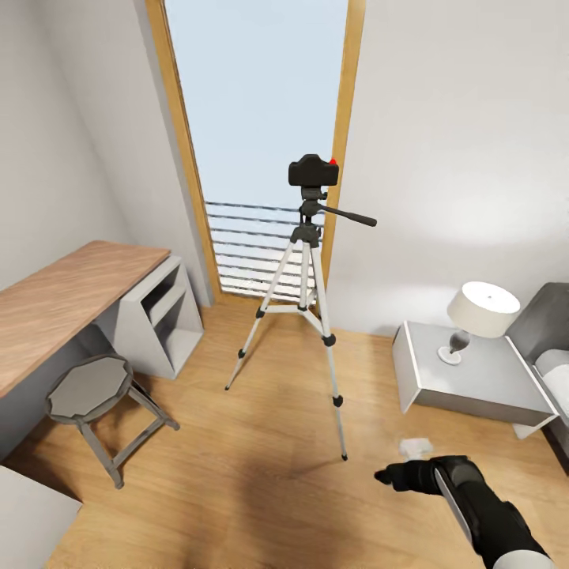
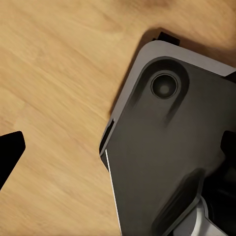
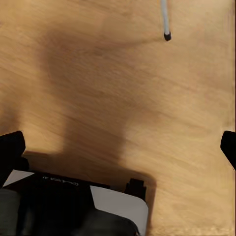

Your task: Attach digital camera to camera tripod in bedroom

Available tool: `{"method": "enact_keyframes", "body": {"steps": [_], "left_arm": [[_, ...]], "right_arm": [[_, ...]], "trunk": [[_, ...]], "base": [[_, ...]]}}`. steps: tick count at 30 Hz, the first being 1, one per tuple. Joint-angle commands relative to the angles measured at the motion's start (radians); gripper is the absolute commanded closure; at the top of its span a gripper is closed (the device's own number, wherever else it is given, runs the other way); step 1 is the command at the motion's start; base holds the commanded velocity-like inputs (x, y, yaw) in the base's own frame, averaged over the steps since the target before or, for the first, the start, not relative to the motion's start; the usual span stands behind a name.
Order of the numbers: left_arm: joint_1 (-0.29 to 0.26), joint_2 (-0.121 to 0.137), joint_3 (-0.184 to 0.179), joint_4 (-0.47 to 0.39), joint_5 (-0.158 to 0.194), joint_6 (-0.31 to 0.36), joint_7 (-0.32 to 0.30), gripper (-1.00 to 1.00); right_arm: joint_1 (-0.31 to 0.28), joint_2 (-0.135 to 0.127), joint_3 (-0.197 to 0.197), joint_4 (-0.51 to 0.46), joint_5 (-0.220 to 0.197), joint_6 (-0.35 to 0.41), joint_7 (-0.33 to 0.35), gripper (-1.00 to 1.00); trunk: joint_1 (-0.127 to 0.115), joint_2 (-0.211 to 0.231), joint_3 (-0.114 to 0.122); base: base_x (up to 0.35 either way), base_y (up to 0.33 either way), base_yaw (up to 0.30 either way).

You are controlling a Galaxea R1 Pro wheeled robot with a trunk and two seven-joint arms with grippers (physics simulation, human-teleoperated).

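Note:
The small black digital camera (image 1: 313,170), its red button on top, sits on the head of the camera tripod (image 1: 304,308). The tripod stands upright on the wood floor in front of the tall wood-framed window, its black pan handle (image 1: 352,215) pointing right. My right gripper (image 1: 389,476) hovers low over the floor, right of the tripod's nearest foot and well below the camera. Its fingers (image 3: 11,147) stand wide apart and open, with that foot (image 3: 167,35) ahead of them. My left gripper (image 2: 118,147) is open over the floor and holds nothing.
A wooden desk (image 1: 71,292) with a grey shelf unit and a grey stool (image 1: 87,387) fills the left side. At the right stand a grey nightstand (image 1: 506,387) with a white lamp (image 1: 482,312) and the bed's edge (image 1: 553,356). My dark base (image 2: 167,147) lies below the left gripper.

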Motion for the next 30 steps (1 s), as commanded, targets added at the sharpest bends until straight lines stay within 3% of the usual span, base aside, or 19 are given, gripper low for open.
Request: {"method": "enact_keyframes", "body": {"steps": [1,7,9,10,14,18,23,24,30], "left_arm": [[0.000,0.000,-0.009,-0.001,0.008,-0.002,0.004,-1.00],[0.000,0.000,-0.010,-0.003,0.006,-0.003,0.003,-1.00],[0.000,0.000,-0.010,-0.005,0.006,-0.006,0.003,-1.00],[0.000,-0.001,-0.010,-0.006,0.005,-0.007,0.002,-1.00],[0.000,-0.004,-0.010,-0.006,0.005,-0.008,0.002,-1.00],[0.000,-0.007,-0.010,-0.004,0.005,-0.009,0.002,-1.00],[0.000,-0.008,-0.010,-0.003,0.005,-0.008,0.002,-1.00],[0.000,-0.009,-0.009,-0.002,0.005,-0.006,0.002,-1.00],[0.000,-0.010,-0.009,-0.002,0.004,-0.004,0.002,-1.00]], "right_arm": [[-0.001,-0.014,-0.007,0.050,0.007,-0.026,0.009,-1.00],[-0.001,-0.092,-0.017,0.363,0.006,-0.235,0.008,-1.00],[0.000,-0.107,-0.017,0.474,0.006,-0.307,0.007,-1.00],[-0.001,-0.117,-0.017,0.580,0.007,-0.378,0.005,-1.00],[0.002,-0.126,-0.015,0.756,0.007,-0.508,-0.009,-1.00],[0.005,-0.128,-0.015,0.834,0.008,-0.596,-0.039,-1.00],[0.014,-0.125,-0.016,0.870,0.006,-0.651,-0.087,-1.00],[0.063,-0.121,-0.018,0.881,0.003,-0.687,-0.126,-1.00],[0.149,-0.116,-0.022,0.887,-0.002,-0.742,-0.157,-1.00]], "trunk": [[0.000,-0.001,-0.001],[0.000,-0.001,-0.001],[0.000,-0.001,-0.001],[0.000,-0.001,-0.001],[0.000,-0.001,-0.001],[0.000,-0.001,-0.001],[0.000,-0.001,-0.001],[0.000,-0.001,-0.001],[0.000,-0.001,-0.001]], "base": [[-0.004,0.000,0.000],[-0.002,0.000,0.000],[0.000,0.000,0.000],[0.000,0.000,0.000],[0.000,0.000,0.000],[0.000,0.000,0.000],[0.000,0.000,0.000],[0.000,0.000,0.000],[0.000,0.000,0.000]]}}
